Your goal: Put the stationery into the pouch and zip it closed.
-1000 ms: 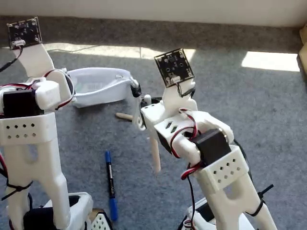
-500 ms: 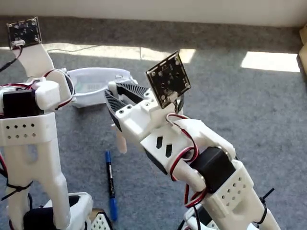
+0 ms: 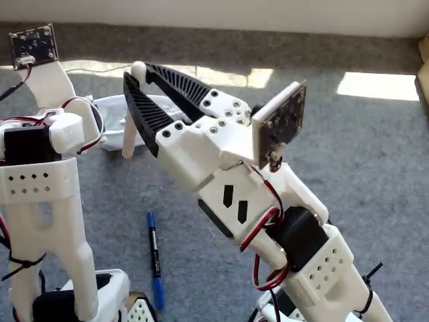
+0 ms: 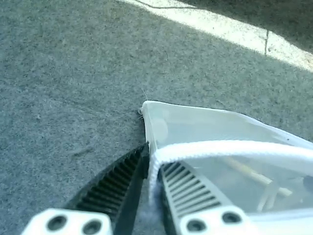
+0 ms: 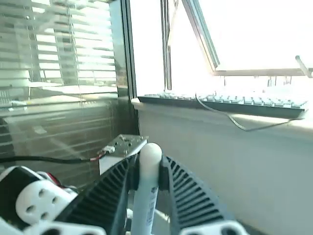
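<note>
My right end effector [image 3: 137,75] is high above the carpet [image 3: 362,154], its jaws closed to a narrow gap on the upper end of a white pen [image 3: 129,127]. The white pen hangs nearly upright from the jaw tips, its long axis vertical and its lower end in front of the pouch [image 3: 110,113]. Whether they touch, I cannot tell.

My left end effector [image 4: 149,164] is clamped on the pouch rim at one corner. The pouch hangs from my left jaws, mouth open, with pale stick shapes showing through its wall.

A blue pen [image 3: 154,258] lies flat between my arm bases, pointing roughly toward the pouch. Grey carpet extends wide beyond my right arm to the wall [image 3: 268,13].
</note>
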Controlling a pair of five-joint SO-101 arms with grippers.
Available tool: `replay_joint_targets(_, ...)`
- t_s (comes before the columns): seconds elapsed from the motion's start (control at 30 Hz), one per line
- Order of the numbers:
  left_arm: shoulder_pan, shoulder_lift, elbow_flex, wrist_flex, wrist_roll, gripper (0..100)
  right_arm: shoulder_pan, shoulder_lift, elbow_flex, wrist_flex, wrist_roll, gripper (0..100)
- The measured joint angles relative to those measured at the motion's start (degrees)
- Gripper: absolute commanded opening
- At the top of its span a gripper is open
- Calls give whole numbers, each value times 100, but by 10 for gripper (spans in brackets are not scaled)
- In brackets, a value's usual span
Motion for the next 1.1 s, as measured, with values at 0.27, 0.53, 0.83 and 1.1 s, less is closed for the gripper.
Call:
replay_joint_targets(0.27, 0, 0, 0, 0, 0, 7, 0, 0, 686, -1451, 1125, 5)
replay_joint_targets(0.53, 0, 0, 0, 0, 0, 7, 0, 0, 2101, -2760, 2110, 5)
replay_joint_targets(0.83, 0, 0, 0, 0, 0, 7, 0, 9, 2778, -3182, 2505, 5)
replay_joint_targets(1.1, 0, 0, 0, 0, 0, 7, 9, 9, 2813, -3156, 2523, 10)
